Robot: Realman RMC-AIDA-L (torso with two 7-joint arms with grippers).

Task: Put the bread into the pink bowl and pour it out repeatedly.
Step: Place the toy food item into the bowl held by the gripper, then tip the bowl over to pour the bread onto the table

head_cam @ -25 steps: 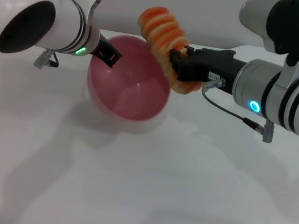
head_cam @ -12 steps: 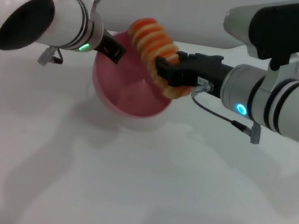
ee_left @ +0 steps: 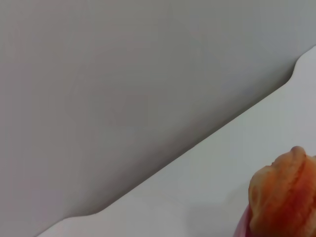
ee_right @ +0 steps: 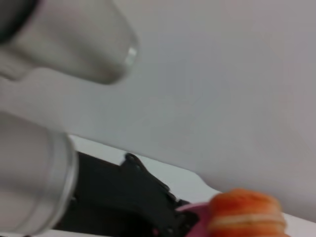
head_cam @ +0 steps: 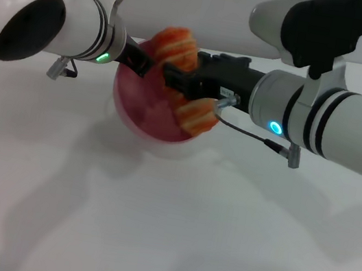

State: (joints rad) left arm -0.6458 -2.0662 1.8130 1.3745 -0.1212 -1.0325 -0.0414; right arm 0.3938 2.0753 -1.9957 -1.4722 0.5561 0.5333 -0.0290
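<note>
In the head view the pink bowl (head_cam: pixel 144 112) is tipped with its opening facing me, just above the white table. My left gripper (head_cam: pixel 139 64) is shut on its far-left rim. My right gripper (head_cam: pixel 176 79) is opening across the middle of the bread (head_cam: pixel 176 46), which hangs inside the bowl's opening. The loaf's striped orange ends stick out above and below the black fingers. The left wrist view shows one end of the bread (ee_left: pixel 285 195). The right wrist view shows the bread (ee_right: pixel 247 215), the bowl's rim (ee_right: pixel 197 213) and the left gripper (ee_right: pixel 129 197).
The white table (head_cam: pixel 151 228) stretches in front of the bowl and to both sides. Its far edge meets a grey wall (ee_left: pixel 123 89) just behind the bowl. Both forearms crowd the space above the bowl.
My right gripper has carried the bread leftward, from beside the bowl's right rim to inside its opening. The left gripper and bowl have shifted slightly.
</note>
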